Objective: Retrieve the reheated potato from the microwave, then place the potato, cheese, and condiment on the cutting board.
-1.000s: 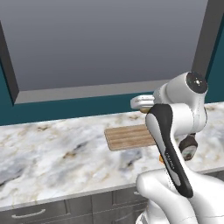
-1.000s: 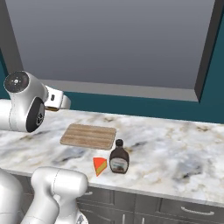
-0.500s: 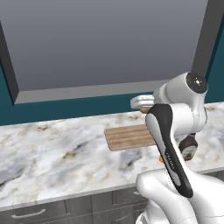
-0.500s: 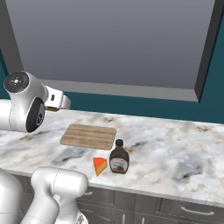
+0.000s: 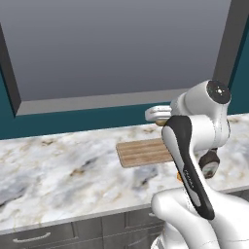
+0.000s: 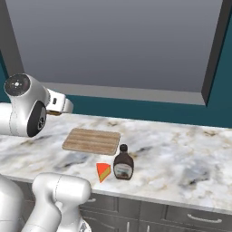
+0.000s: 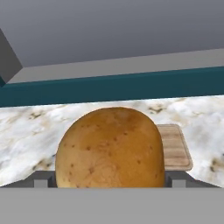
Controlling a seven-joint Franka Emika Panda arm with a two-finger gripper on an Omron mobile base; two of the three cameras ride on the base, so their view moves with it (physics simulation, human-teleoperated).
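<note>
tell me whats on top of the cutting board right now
Nothing rests on the cutting board; its striped top is bare in the right base view. In the left base view, the arm hides its right end.

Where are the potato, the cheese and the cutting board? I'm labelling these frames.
potato (image 7: 110,148), hand view, middle of its brown skin.
cheese (image 6: 103,172), right base view, its red face.
cutting board (image 6: 92,141), right base view, centre of the bare striped top.

No legible text or labels.
</note>
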